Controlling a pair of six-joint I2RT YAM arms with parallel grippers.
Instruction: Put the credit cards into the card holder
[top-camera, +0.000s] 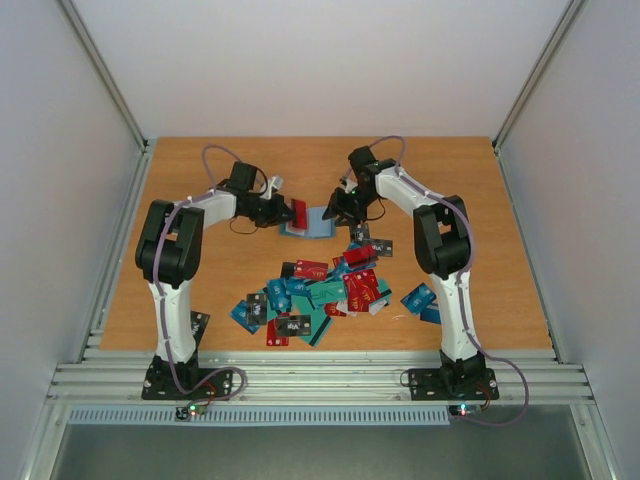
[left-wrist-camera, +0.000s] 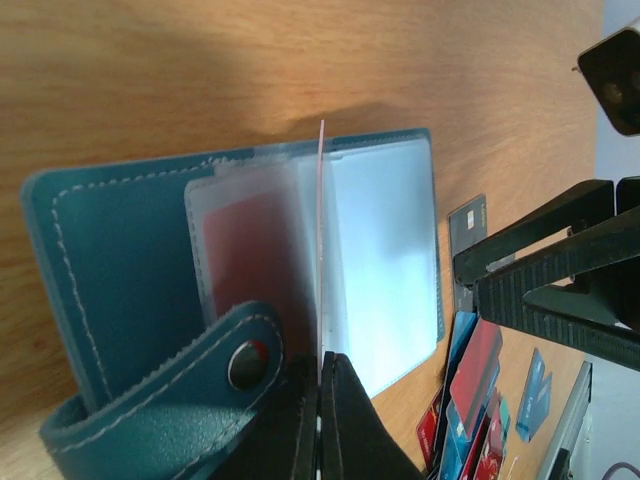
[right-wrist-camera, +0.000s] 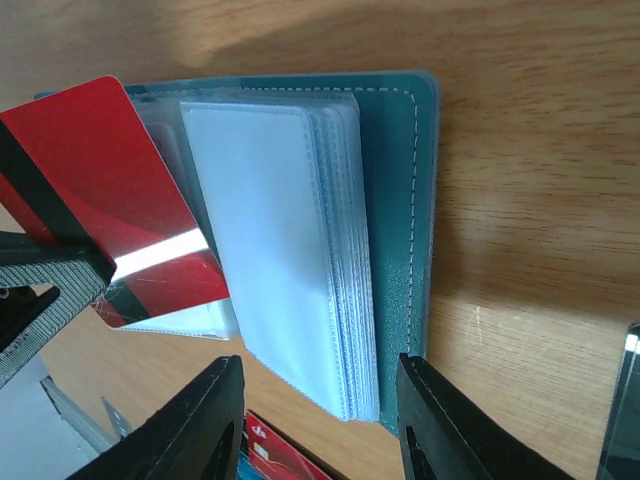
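The card holder (top-camera: 318, 224) lies open at the middle of the table, a teal-blue wallet with clear sleeves. My left gripper (top-camera: 290, 212) is shut on a red card (top-camera: 298, 212) and holds it on edge over the holder's left half. In the left wrist view the card (left-wrist-camera: 321, 240) is edge-on between the shut fingers (left-wrist-camera: 350, 410), over the sleeves (left-wrist-camera: 385, 250); another red card (left-wrist-camera: 245, 250) sits in a sleeve. My right gripper (right-wrist-camera: 320, 405) is open, straddling the near end of the sleeve stack (right-wrist-camera: 270, 250) and cover (right-wrist-camera: 395, 200). The held red card (right-wrist-camera: 110, 190) has a black stripe.
A loose pile of red, teal, blue and black credit cards (top-camera: 320, 295) lies nearer the arms' bases, in front of the holder. A few cards (top-camera: 372, 247) lie just right of the holder. Wooden table (top-camera: 200, 280) is bounded by walls at left, right and back.
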